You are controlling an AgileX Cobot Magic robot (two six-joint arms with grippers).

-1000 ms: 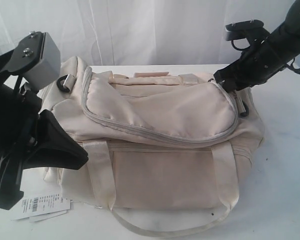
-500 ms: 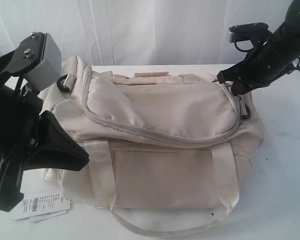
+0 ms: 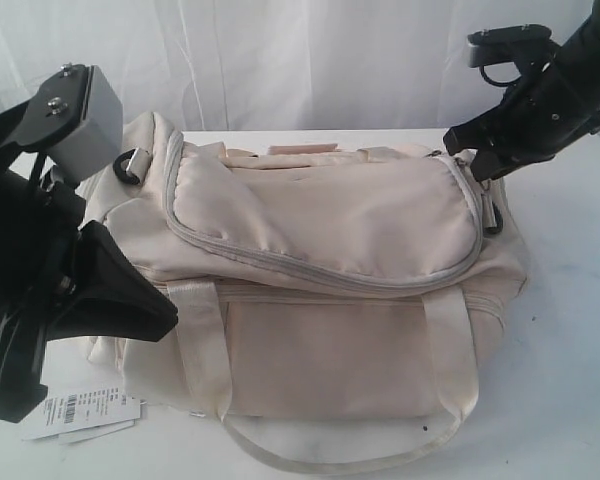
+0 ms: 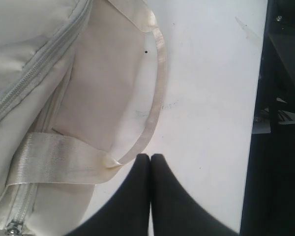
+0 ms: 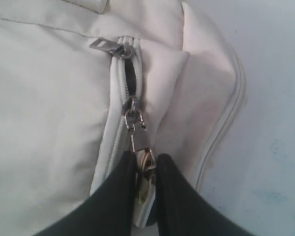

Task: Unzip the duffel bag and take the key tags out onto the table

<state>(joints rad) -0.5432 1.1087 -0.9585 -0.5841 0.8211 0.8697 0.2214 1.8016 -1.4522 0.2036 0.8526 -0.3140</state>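
Your right end effector (image 5: 146, 169) pinches the zipper pull (image 5: 132, 123); from there the duffel bag's (image 3: 330, 340) zipper track (image 3: 310, 268) curves away toward its opposite end.

The left arm (image 3: 20, 300) is matte black and angular, topped by a light grey box (image 3: 88, 125) on a black bracket with silver screws (image 3: 54, 103). The right arm (image 3: 550, 100) is black too, capped by a grey plate (image 3: 508, 40), with thin black cables (image 3: 493, 74) looping beneath. The left gripper (image 4: 150, 157) and right gripper (image 5: 145, 160) have smooth, black, tapered fingers.
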